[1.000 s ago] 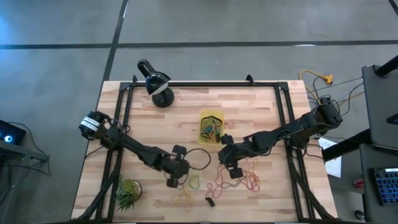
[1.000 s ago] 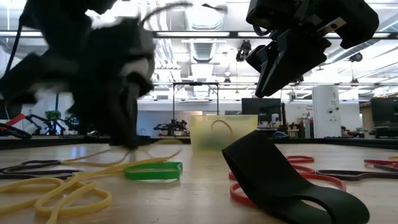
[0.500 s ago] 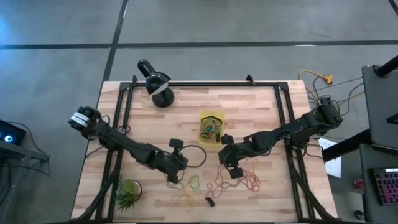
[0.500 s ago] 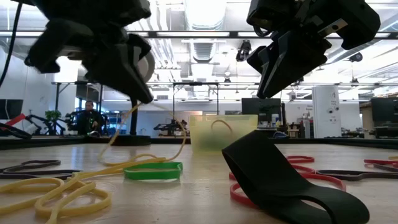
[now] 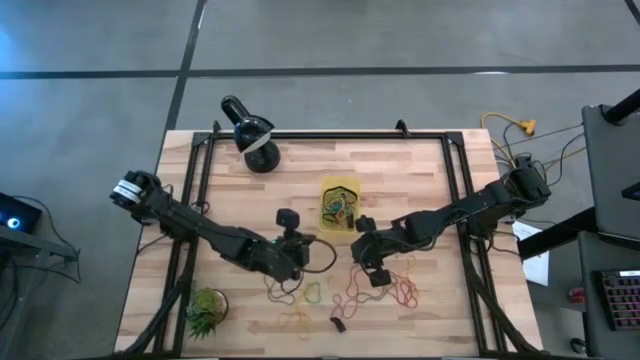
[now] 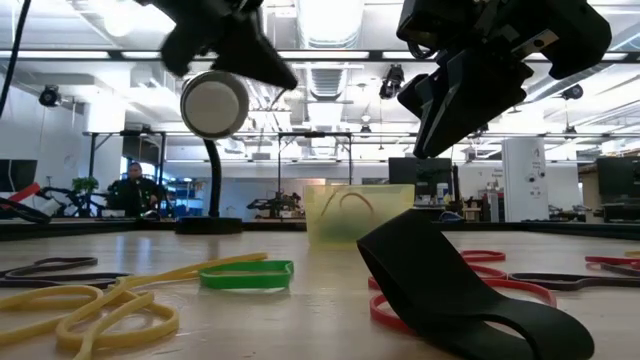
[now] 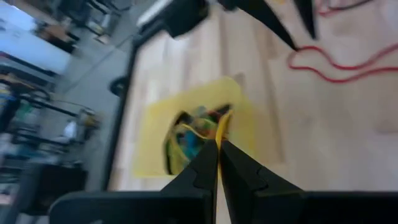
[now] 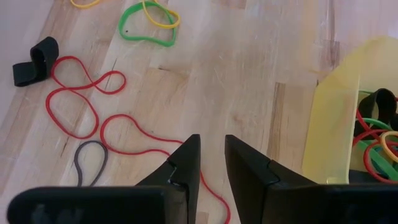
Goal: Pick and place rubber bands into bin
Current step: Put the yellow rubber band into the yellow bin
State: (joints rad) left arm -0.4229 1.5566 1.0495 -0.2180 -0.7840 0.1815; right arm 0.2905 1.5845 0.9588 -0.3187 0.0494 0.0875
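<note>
Left gripper (image 7: 217, 163) pinches a yellow rubber band (image 7: 219, 127) near the yellow bin (image 5: 340, 201); right gripper (image 8: 211, 163) hangs slightly parted above the worktop (image 5: 420, 180)

No legible text, label, brand, number or sign in any view; lab background in low view too blurred to read any lettering
</note>
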